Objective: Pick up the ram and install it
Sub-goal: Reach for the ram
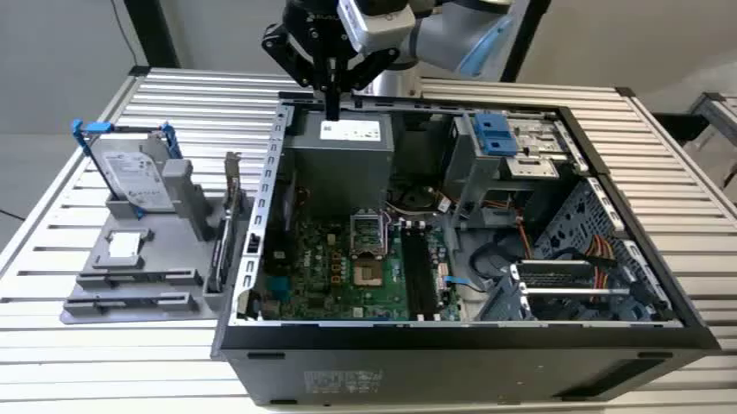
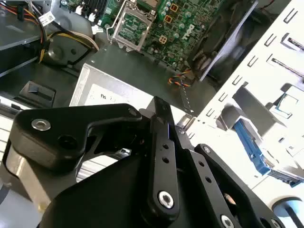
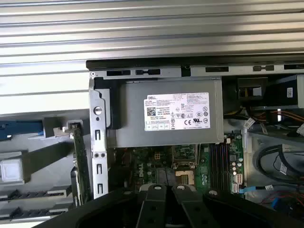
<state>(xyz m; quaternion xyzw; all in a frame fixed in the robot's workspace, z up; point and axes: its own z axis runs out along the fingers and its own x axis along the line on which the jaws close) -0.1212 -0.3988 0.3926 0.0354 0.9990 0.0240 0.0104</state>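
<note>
Hovering above the grey metal power supply box, black gripper jaws together and empty, while the long dark ram stick still stands upright in the grey holder left of the case.

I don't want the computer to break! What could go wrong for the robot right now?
The gripper hangs close over the power supply; going lower could hit it. Loose wires lie inside the case and might catch the gripper. The upright card beside the case could get knocked.
</note>
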